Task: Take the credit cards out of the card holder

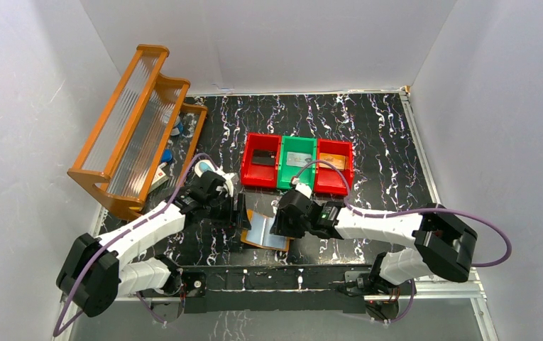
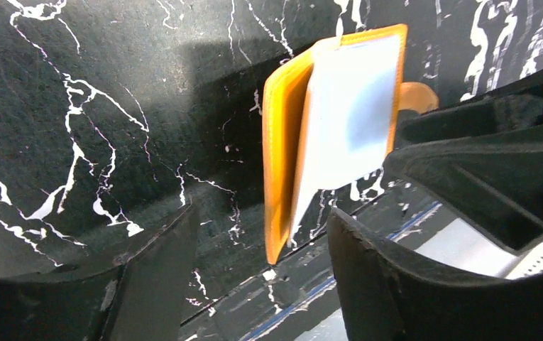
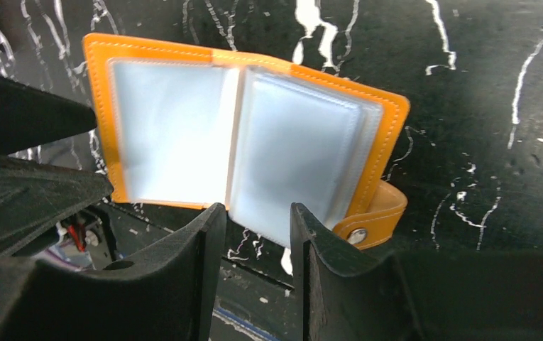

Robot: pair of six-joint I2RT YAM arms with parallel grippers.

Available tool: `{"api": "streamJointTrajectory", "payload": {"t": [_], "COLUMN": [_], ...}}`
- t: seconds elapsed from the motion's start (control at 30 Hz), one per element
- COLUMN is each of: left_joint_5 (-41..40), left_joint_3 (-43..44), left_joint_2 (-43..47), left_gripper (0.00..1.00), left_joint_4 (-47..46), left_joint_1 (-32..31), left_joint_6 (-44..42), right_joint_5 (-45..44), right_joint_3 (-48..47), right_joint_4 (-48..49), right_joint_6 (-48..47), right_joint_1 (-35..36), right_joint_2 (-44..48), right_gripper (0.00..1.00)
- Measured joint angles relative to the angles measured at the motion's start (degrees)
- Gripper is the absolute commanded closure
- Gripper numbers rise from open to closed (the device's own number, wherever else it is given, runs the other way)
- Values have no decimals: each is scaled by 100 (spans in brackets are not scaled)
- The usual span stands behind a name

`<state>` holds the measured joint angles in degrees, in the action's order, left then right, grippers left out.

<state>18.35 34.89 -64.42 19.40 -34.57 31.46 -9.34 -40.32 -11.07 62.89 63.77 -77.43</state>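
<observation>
The holder (image 1: 265, 233) is lying open by the table's (image 1: 375, 128) near edge, long axis running 9-to-3 in the top view, the right gripper (image 3: 255, 213) at its 3 o'clock straddling a clear leaf (image 3: 293, 156), grip unclear, while the left gripper (image 2: 261, 220) is hovering open-jawed at 9 o'clock

Both arms, from above. We see the left arm (image 1: 140, 231) stretched low toward 2 o'clock and the right arm (image 1: 382, 224) toward 9 o'clock, tips nearly meeting. The left gripper (image 2: 262, 212) has jaws wide apart; the right gripper (image 3: 258, 207), narrowly apart.
</observation>
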Motion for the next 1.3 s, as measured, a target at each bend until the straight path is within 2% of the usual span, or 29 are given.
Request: {"api": "streamJointTrajectory", "payload": {"t": [0.5,0.77,0.97,1.3], "left_joint_5": [-291,-278,-262,-264], "left_joint_3": [0,-92,-157,-190], "left_joint_2": [-225,-229,-269,-275], "left_gripper": [82,90,96,99], "left_joint_4": [-63,-195,-271,-315], "left_joint_1": [-267,-306,-334,-391], "left_joint_6": [13,50,74,118], "right_joint_5": [-295,-361,-354,-369], "right_joint_3": [0,-61,-72,-273], "right_joint_4": [-251,-450,-463,-656], "right_joint_6": [369,444,424,319], "right_joint_1": [0,2,2,59], "right_joint_2": [-120,-415,-428,-428], "right_gripper": [53,54,59,59]}}
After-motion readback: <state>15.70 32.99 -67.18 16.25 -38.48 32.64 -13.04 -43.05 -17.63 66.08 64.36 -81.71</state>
